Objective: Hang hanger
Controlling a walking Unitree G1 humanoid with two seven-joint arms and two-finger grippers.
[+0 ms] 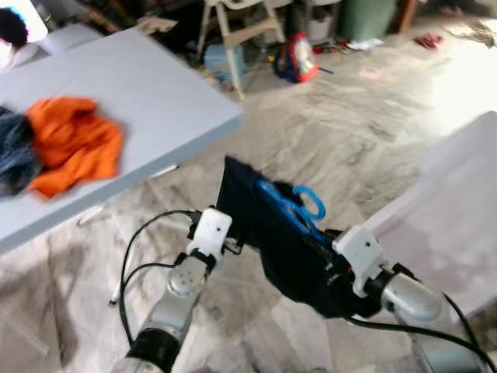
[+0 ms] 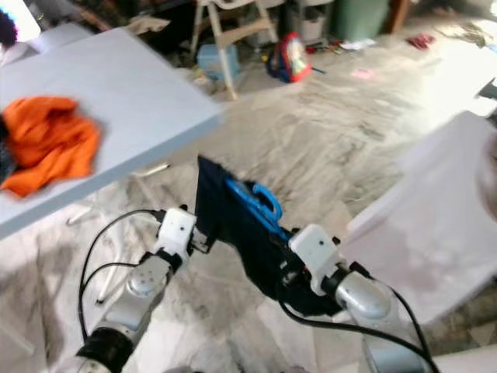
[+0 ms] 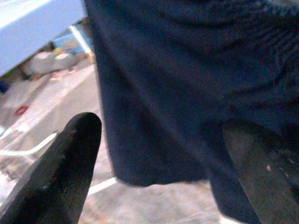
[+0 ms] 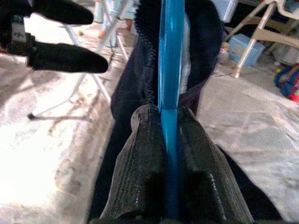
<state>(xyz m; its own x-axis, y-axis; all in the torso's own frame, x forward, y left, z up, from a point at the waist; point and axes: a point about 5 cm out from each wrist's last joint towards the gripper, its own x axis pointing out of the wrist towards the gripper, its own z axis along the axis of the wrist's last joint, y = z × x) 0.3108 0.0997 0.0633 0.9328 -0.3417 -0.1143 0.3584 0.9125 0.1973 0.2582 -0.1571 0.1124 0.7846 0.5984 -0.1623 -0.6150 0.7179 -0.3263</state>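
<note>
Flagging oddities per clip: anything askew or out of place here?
Yes. The dark garment sits bunched on the blue hanger, which the right gripper holds tilted rather than level. Orange clothing lies crumpled on the grey table.

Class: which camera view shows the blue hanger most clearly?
The right wrist view: the hanger runs straight up the frame, clamped in the right claw, with the dark garment draped around it. Both eye views show its hook, blurred. The left wrist view shows the garment.
</note>
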